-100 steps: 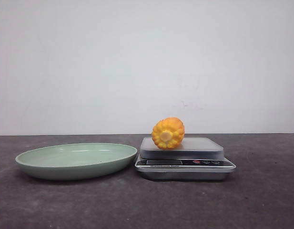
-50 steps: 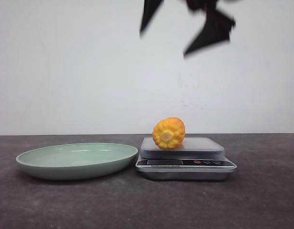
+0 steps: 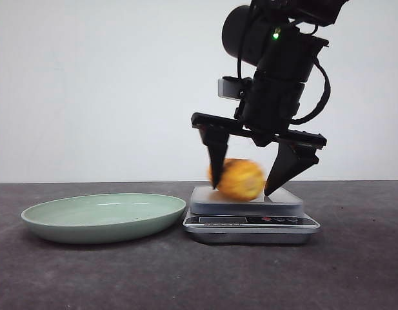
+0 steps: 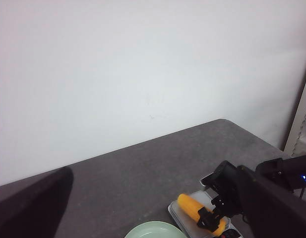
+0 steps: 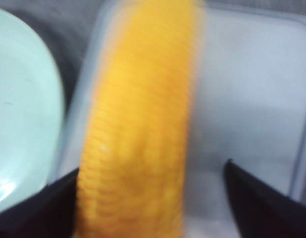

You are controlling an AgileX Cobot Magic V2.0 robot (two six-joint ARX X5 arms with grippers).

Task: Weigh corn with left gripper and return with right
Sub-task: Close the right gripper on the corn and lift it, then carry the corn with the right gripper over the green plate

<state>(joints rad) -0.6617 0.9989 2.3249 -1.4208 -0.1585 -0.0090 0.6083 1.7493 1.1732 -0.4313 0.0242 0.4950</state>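
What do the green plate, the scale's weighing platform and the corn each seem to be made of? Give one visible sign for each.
Green plate: probably matte plastic or melamine, since it shows an even pale green with only a soft sheen.
Weighing platform: smooth, likely plastic, being grey and dully reflective.
Corn: possibly a plastic model, judging by its uniform orange-yellow kernel rows; blur leaves that open.

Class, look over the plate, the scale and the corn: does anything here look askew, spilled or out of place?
Nothing is spilled or damaged. The corn lies on the scale, off-centre toward the green plate, and looks blurred. The open right gripper straddles it, one finger at its plate-side edge.
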